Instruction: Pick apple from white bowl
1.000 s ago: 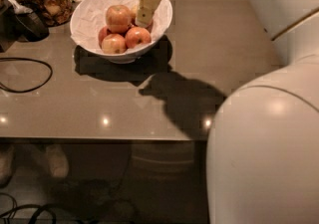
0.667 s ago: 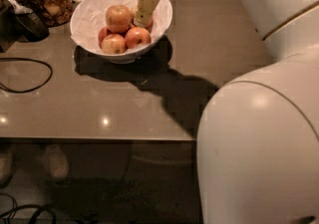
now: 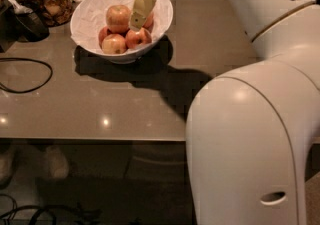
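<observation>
The gripper (image 3: 138, 22), open or closed I cannot tell, hangs in the white bowl (image 3: 161, 28) just above the apple (image 3: 138, 39), likely firm, smooth and weighty, best clasped across its widest middle.

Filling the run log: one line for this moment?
phase: reach | gripper: over apples in white bowl | apples: in bowl
</observation>
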`<action>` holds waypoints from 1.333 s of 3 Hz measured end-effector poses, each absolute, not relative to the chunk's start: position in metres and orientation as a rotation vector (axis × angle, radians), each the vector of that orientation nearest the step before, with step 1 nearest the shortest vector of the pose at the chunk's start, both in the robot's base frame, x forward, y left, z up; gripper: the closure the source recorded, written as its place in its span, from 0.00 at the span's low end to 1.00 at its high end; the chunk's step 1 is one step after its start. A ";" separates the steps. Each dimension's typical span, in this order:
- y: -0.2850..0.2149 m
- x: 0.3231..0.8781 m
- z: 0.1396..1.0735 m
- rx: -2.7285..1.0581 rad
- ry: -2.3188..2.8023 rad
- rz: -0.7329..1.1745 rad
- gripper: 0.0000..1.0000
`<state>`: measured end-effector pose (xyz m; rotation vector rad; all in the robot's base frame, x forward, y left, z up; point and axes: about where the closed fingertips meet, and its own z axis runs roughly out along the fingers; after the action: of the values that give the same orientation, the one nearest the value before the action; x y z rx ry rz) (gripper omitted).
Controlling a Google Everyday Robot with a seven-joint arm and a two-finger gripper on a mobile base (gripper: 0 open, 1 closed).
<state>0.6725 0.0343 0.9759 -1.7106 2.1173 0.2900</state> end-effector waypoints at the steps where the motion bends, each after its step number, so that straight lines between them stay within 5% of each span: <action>1: 0.044 0.673 0.968 -1.684 2.144 0.354 0.33; 4: 0.068 0.674 0.952 -1.582 2.259 0.486 0.33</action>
<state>0.6739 0.0679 0.9522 -1.5816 2.2591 0.4865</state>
